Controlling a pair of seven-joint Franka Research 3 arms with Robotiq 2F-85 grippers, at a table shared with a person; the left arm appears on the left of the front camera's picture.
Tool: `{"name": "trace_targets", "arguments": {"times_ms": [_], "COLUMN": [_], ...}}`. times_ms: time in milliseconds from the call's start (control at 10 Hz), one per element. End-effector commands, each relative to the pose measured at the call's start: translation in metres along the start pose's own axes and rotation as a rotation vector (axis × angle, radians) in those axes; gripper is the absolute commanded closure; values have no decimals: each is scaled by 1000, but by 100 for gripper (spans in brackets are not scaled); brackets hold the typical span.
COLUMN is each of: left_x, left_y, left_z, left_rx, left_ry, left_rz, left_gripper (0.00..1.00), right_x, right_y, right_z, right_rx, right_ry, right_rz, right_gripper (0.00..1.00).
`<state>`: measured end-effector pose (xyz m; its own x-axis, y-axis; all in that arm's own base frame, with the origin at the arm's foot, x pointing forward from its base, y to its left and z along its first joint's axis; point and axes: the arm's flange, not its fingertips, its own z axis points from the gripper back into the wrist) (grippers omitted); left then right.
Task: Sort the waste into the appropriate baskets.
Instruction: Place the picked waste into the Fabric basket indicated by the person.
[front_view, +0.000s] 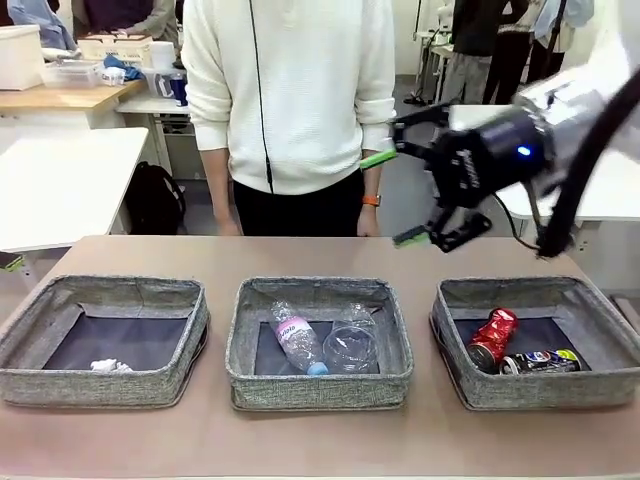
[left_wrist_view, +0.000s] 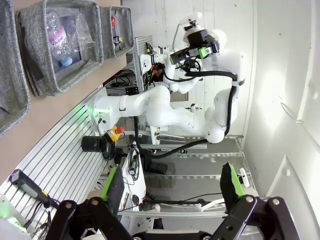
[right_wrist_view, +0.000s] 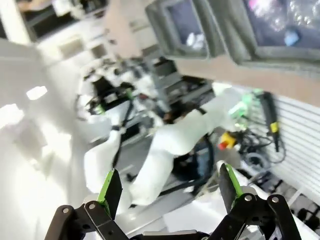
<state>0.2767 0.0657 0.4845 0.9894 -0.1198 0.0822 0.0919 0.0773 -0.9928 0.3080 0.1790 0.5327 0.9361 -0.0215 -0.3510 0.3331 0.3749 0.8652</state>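
Middle basket (front_view: 318, 352) on the tabletop (front_view: 320, 440) holds the purple-labelled bottle (front_view: 297, 339) and clear plastic cup (front_view: 351, 342). Left of it, the paper wad's (front_view: 110, 366) basket (front_view: 104, 341); right, the cans' (front_view: 510, 345) basket (front_view: 540, 342). Right gripper (front_view: 395, 198) above, jaws wide, empty; left gripper (left_wrist_view: 172, 185) likewise.

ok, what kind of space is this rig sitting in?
Most likely a robotics lab or workshop. White robot arm bolted beside the table on an aluminium frame, with a red emergency-stop button and loose cabling. Behind the person, more worktables with storage boxes.
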Motion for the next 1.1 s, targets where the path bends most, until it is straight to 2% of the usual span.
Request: {"name": "trace_targets", "arguments": {"times_ms": [0, 200, 400, 500, 600, 700, 800, 900, 1000], "left_x": [0, 0, 0, 0, 0, 0, 0, 0, 0], "left_y": [-4, -4, -4, -4, -4, -4, -4, -4, -4], "left_z": [-1, -1, -1, -1, -1, -1, -1, -1, -1], "left_rx": [-17, -17, -17, -17, -17, -17, -17, -17, -17], "left_ry": [-1, -1, -1, -1, -1, -1, -1, -1, -1], "left_rz": [-2, -2, -2, -2, -2, -2, -2, -2, -2], "left_gripper": [0, 0, 0, 0, 0, 0, 0, 0, 0], "right_x": [10, 1, -19, -26, -26, -26, -21, -7, -7], "right_y": [-55, -99, -113, -123, -135, -149, -162, -112, -112], "right_z": [29, 72, 112, 129, 136, 138, 134, 153, 153], "right_rx": [191, 287, 180, 50, -27, -41, 22, -30, -30], "right_ry": [30, -53, -127, -115, -103, -144, -207, -108, -108], "right_rz": [-66, -67, 54, 142, 187, 273, 237, 156, 156], "right_gripper": [0, 0, 0, 0, 0, 0, 0, 0, 0]}}
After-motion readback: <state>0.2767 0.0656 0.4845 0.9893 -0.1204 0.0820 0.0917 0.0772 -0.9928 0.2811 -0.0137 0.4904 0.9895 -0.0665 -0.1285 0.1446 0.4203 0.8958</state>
